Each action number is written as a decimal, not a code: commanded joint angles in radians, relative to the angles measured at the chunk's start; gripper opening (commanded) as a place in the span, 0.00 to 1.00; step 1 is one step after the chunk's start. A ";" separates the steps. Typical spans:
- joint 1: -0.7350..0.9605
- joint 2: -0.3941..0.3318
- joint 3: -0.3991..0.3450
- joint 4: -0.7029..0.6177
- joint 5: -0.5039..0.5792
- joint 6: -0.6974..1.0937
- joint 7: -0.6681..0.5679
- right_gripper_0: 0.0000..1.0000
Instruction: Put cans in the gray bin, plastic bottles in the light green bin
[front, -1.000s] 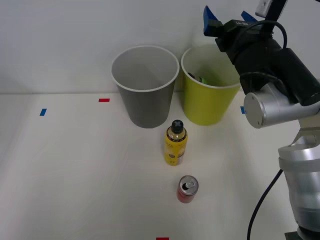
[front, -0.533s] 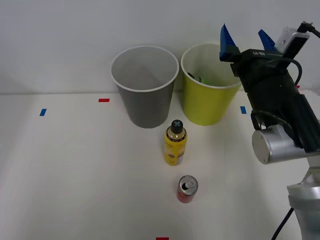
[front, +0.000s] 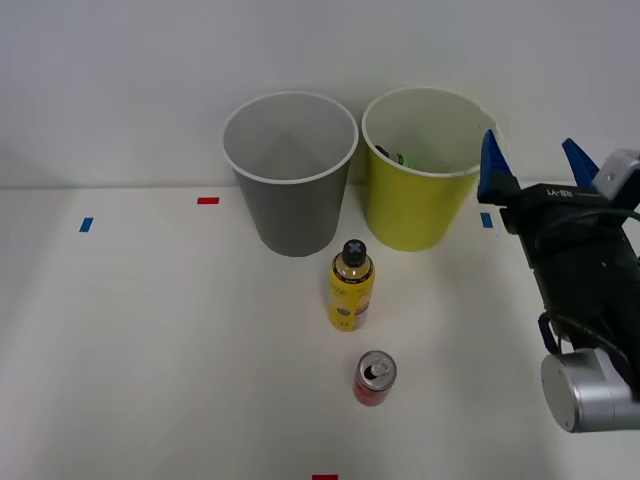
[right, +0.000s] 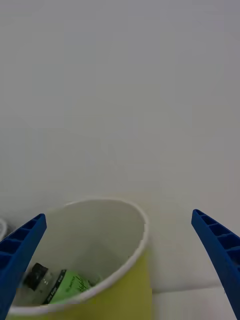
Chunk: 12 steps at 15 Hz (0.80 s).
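Front view
gripper: right of the green bin, just beside its rim, fingers spread wide, pointing up toward the wall, holding nothing
gray bin: upright at the back of the table, left of the green bin, nearly touching it; inside looks bare
green bin: upright, right of the gray bin; bit of green label visible inside near its left wall
yellow bottle: upright, black cap up, just in front of the gap between the bins
can: upright, tab up, in front of the yellow bottle and slightly to the right, apart from it
tape marks: red one left of the gray bin, blue one farther left, red one at the near edge, blue one beside the green bin

Wrist view
fingers: far apart, one at each corner, nothing between them
green bin: near, seen from above the rim, wall behind it
green bottle: lying on its side low inside the green bin, black cap pointing to the bin wall
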 joint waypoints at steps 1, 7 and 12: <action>0.112 0.049 -0.003 -0.016 0.027 -0.035 -0.001 1.00; 0.313 0.140 0.063 -0.015 0.027 -0.145 -0.001 1.00; 0.442 0.164 0.083 -0.015 0.039 -0.188 0.019 1.00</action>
